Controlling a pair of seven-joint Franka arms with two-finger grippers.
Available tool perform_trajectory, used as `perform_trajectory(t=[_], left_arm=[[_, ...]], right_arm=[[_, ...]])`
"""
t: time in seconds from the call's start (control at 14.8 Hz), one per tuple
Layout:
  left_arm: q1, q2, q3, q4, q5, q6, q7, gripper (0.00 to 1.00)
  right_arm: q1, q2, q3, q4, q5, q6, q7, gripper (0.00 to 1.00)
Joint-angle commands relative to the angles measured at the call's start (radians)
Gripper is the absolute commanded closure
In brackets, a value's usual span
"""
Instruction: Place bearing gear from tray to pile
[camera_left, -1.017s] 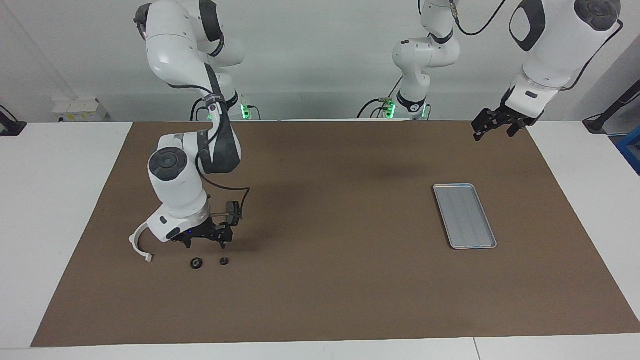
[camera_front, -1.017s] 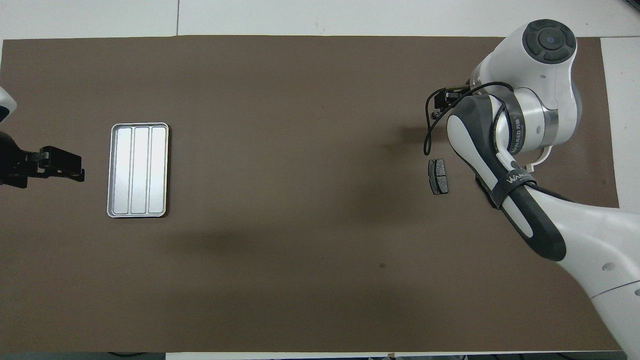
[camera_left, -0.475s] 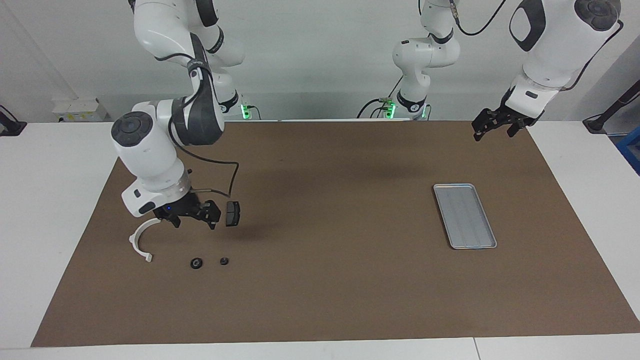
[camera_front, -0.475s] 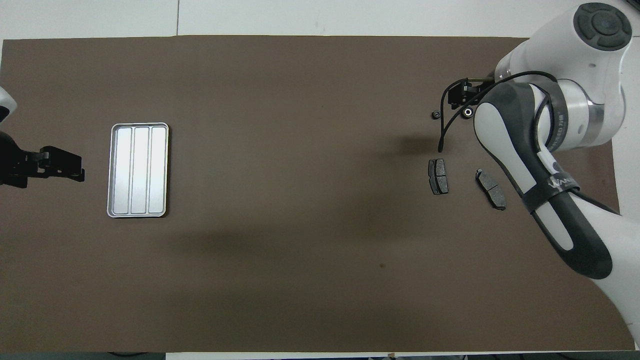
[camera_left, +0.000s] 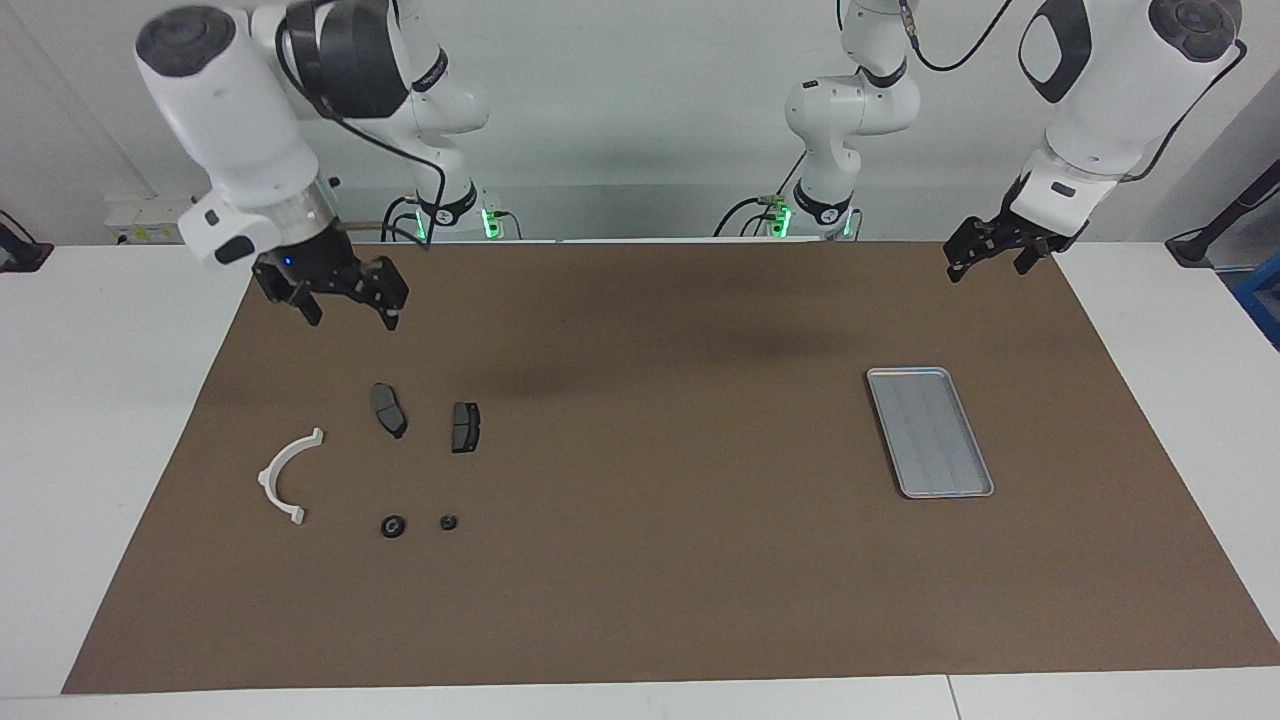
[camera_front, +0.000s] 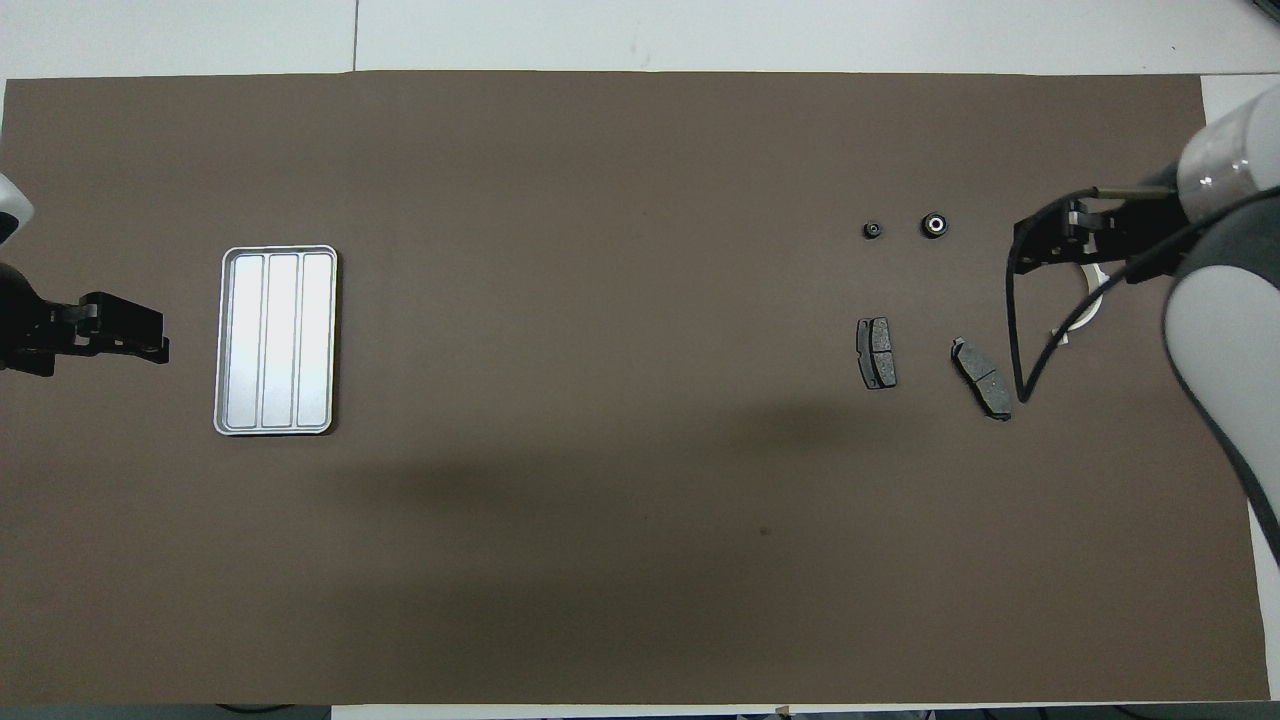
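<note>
The silver ribbed tray (camera_left: 930, 432) (camera_front: 275, 340) lies empty toward the left arm's end of the mat. The pile lies toward the right arm's end: a white arc (camera_left: 283, 476) (camera_front: 1083, 314) and two dark brake pads (camera_left: 388, 410) (camera_left: 465, 427) (camera_front: 877, 353) (camera_front: 982, 378). Two small round dark bearing parts (camera_left: 393, 526) (camera_left: 448, 521) (camera_front: 934, 224) (camera_front: 873, 230) lie farther from the robots than the pads. My right gripper (camera_left: 348, 312) (camera_front: 1040, 240) is open, empty and raised high over the mat; in the overhead view it covers part of the arc. My left gripper (camera_left: 985, 262) (camera_front: 140, 335) is open and waits in the air beside the tray.
A brown mat (camera_left: 650, 560) covers most of the white table (camera_left: 100, 450). The right arm's black cable (camera_front: 1015, 330) hangs over the pile area in the overhead view.
My right gripper has risen from just above the two round parts and drawn back toward its base, empty. The second brake pad and the arc have come into view. The left arm has not moved.
</note>
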Motion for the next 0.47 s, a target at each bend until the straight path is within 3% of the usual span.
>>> perform_trajectory(t=[0.0,0.41], left_arm=[[0.006,-0.018,-0.006,-0.009,0.012,-0.004,0.007,0.00],[0.006,-0.018,-0.006,-0.009,0.012,-0.004,0.007,0.00]], right_arm=[[-0.019,-0.124,0.012,-0.069,0.028,-0.048,-0.030,0.00],[-0.010,-0.166,0.012,-0.069,0.011,-0.090,-0.024,0.00]])
